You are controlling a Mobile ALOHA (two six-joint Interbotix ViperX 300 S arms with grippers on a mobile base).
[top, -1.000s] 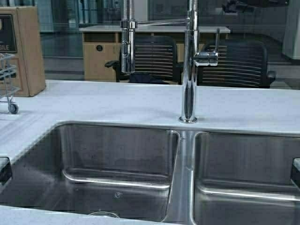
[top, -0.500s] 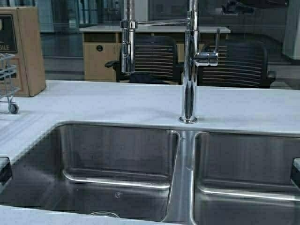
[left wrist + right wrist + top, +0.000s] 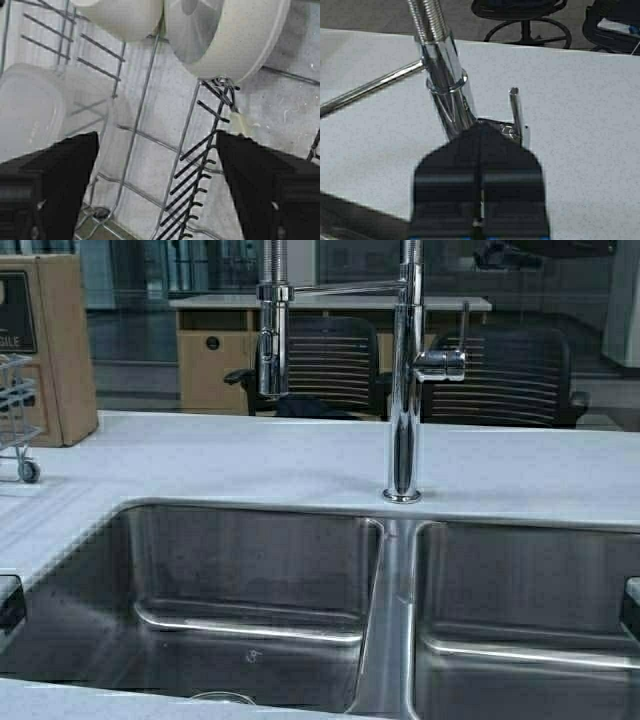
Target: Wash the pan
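**Left gripper poised over the rack, sink waiting**

The left gripper (image 3: 157, 187), fingers wide apart, hovers above a wire rack (image 3: 145, 125) where the cream pan (image 3: 225, 37) stands on edge to drain. The right gripper (image 3: 479, 145), fingers together, faces the chrome faucet (image 3: 404, 390) at the steel sink's (image 3: 250, 570) back edge, likely ready for its lever.

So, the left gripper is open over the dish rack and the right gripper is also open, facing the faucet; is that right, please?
Not quite. The left gripper is indeed open over the dish rack, but the right gripper is shut: the right wrist view shows its fingers pressed together with no gap, pointed at the faucet and its lever.
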